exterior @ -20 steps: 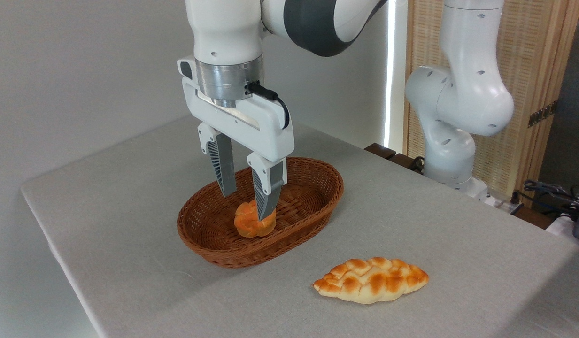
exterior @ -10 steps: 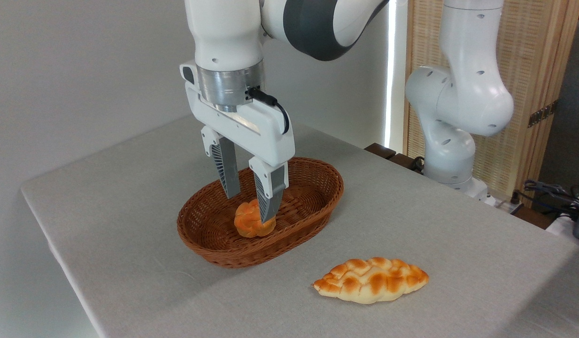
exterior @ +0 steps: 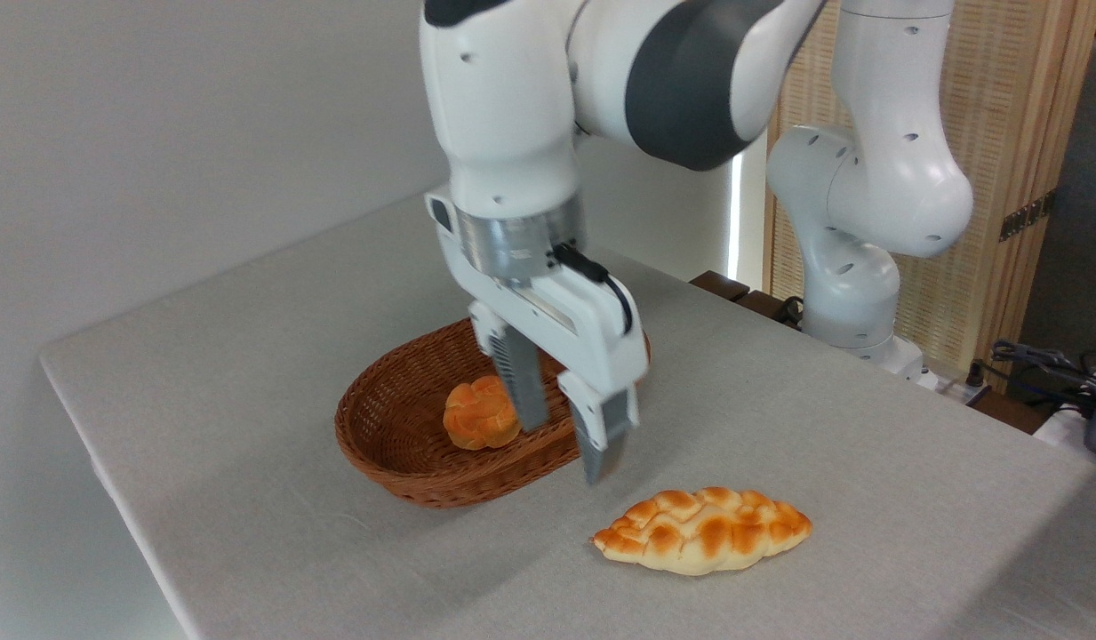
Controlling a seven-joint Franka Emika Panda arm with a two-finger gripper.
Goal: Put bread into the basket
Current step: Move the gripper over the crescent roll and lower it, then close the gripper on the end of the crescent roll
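Note:
The small round orange bun [exterior: 481, 423] lies inside the reddish-brown wicker basket [exterior: 396, 449], near its middle. On the cloth to the right of the basket, the long braided loaf [exterior: 703, 531] rests flat and untouched. My gripper [exterior: 563, 446] hangs open and empty over the basket's right end, fingertips pointing down, up and to the left of the loaf. Its body hides the basket's far right rim.
The grey cloth-covered table [exterior: 245, 356] drops off at its left and front edges. A second white arm [exterior: 854, 267] stands at the back right, with a wooden slatted screen [exterior: 1010, 133] behind it and cables [exterior: 1045, 369] at the far right.
My gripper has left the bun in the basket and swung right and towards the front, from above the bun to the basket's right end, nearer the braided loaf. The bun and loaf have not moved.

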